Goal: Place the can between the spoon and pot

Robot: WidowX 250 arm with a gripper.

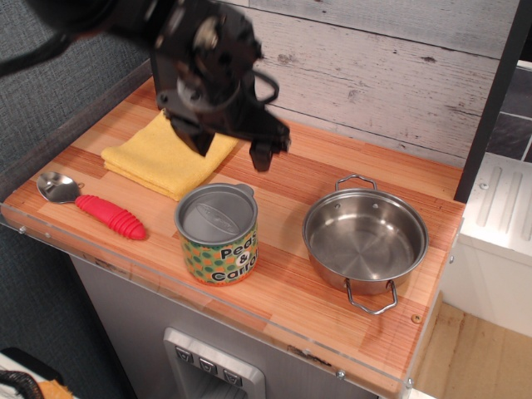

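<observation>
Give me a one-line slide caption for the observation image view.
Can stands upright between spoon and pot while the open gripper hangs above it.

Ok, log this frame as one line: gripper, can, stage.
gripper: open, above the can, holding nothing | can: upright on counter between spoon and pot | stage: placement looks done
</observation>
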